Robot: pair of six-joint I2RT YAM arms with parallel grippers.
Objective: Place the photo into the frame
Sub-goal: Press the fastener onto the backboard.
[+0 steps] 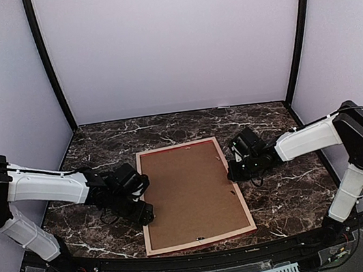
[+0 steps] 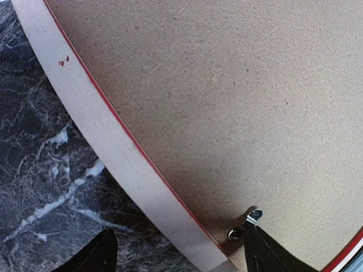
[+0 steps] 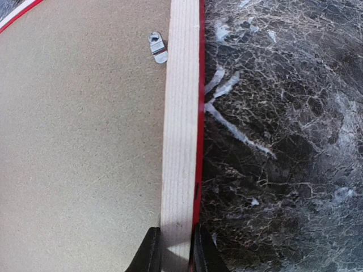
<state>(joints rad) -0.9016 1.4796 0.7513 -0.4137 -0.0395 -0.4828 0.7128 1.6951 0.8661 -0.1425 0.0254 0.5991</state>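
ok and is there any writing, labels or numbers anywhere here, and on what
No text can be read in any view.
frame, pale wood back: no label or stamp.
brown backing board: plain, no print.
metal clip: no marking shows.

Soft, even light falls from overhead. The top view is bright and sharp, with only faint arm shadows on the dark bench (image 1: 285,183) on either side of the frame (image 1: 240,195). The left wrist view bends the frame's rail into a curve, and the left claw (image 2: 177,243) below it is a blurred black shape.
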